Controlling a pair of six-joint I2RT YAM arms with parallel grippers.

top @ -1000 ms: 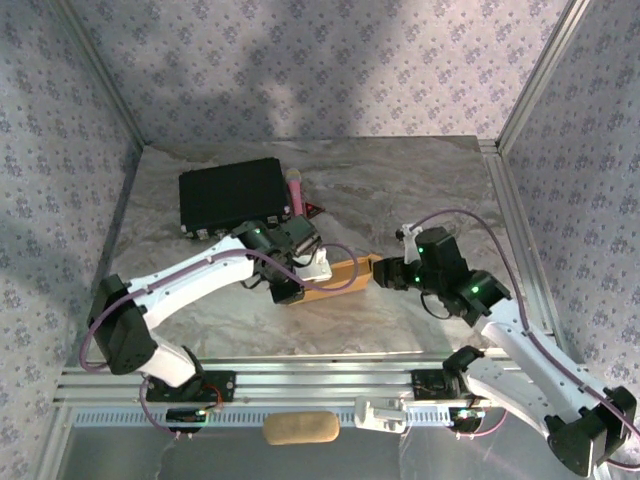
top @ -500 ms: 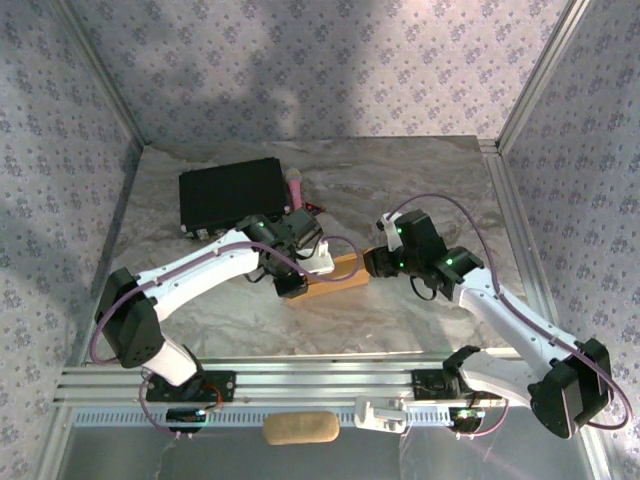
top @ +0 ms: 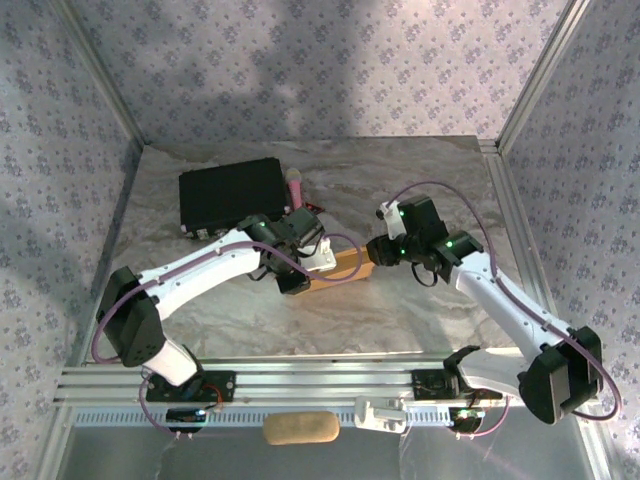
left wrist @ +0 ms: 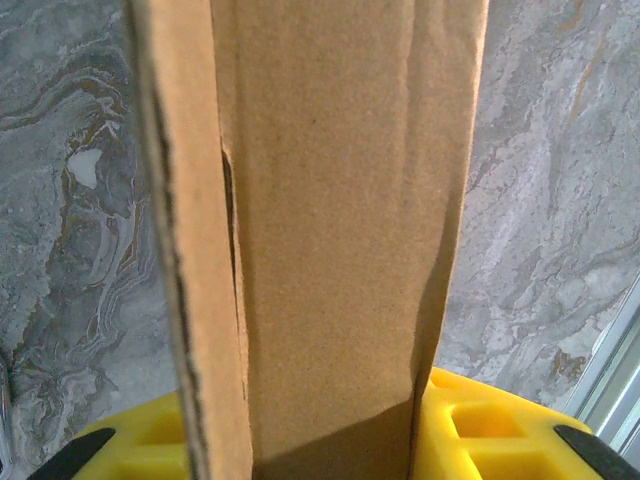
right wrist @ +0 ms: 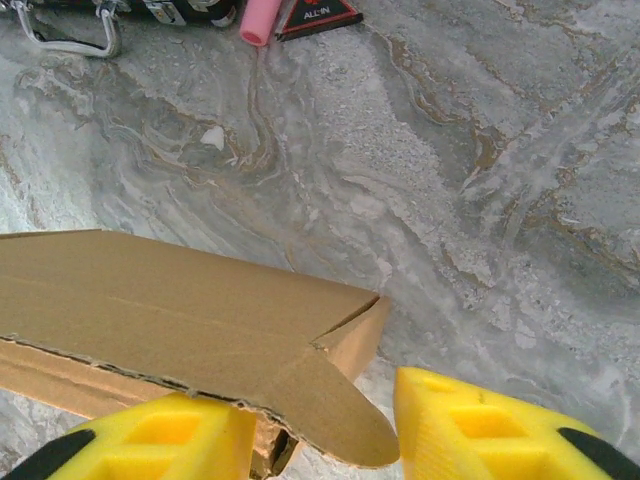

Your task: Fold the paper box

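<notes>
Left end effector: its yellow fingers are closed partway onto an upright panel of the paper box, which fills the gap between them, so you hold the box by friction on smooth board alone. Right end effector: its jaws stand partly apart and straddle the rounded corner flap. The flap lies against one finger and a strip of bare counter shows between it and the other, so no grip is evident there. The box lies mid-counter between the two end effectors, its long body stretching away from the right one. It sits nearer you than the black case and the pink microphone, and apart from both. Hazards, as judged from this position:

- If you close the right jaws on the flap tip only, the thin board is likely to crease off its score line or tear at the die-cut slit beside the corner.
- If the arms then pull against each other, the panel may slide out of the left pinch and the half-formed walls may fall flat.
- A hard push along the box could skid it sideways.
- The left arm's purple cable loops over the box and could catch a rising flap.
</notes>
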